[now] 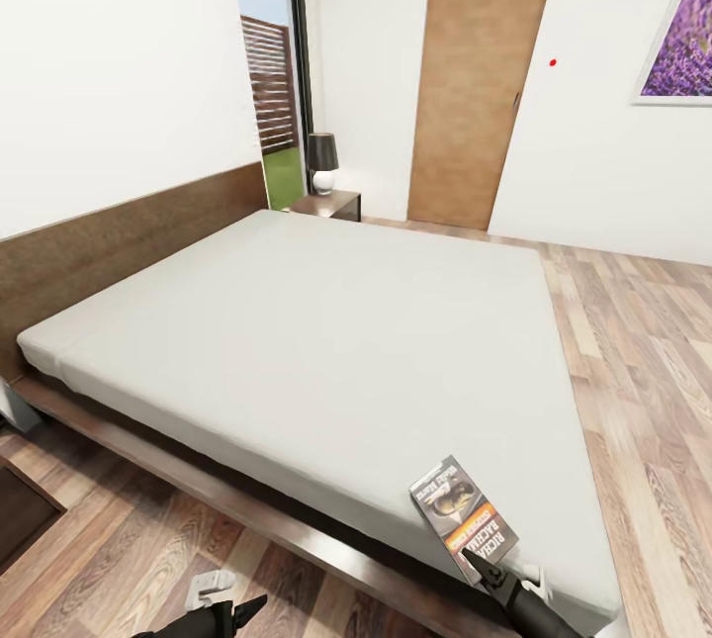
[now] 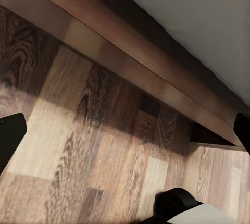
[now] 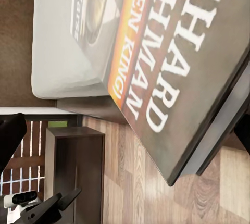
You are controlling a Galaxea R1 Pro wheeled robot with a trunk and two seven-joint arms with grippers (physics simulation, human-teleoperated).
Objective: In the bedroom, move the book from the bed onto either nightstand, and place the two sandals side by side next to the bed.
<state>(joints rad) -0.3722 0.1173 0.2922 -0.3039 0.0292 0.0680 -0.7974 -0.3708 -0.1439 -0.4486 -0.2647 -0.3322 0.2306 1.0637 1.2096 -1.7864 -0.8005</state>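
Observation:
The book (image 1: 463, 517) lies cover up at the near right corner of the bed (image 1: 326, 331), on the white mattress edge. My right gripper (image 1: 491, 574) is at the book's near end, open; in the right wrist view the book (image 3: 172, 52) reaches in between the two spread fingers (image 3: 10, 135), its end close to one of them. My left gripper (image 1: 237, 606) hangs open over the wood floor (image 2: 78, 146) beside the bed frame (image 2: 130, 62). A nightstand (image 1: 331, 205) with a lamp stands at the bed's far corner. The sandals are out of view.
Dark brown low furniture (image 1: 20, 509) sits at the near left by the headboard, and again past the mattress corner (image 3: 78, 172). A brown door (image 1: 475, 74), a lavender picture (image 1: 682, 25) and a tall window (image 1: 272, 74) line the far wall. Open floor (image 1: 643, 341) runs along the bed's right side.

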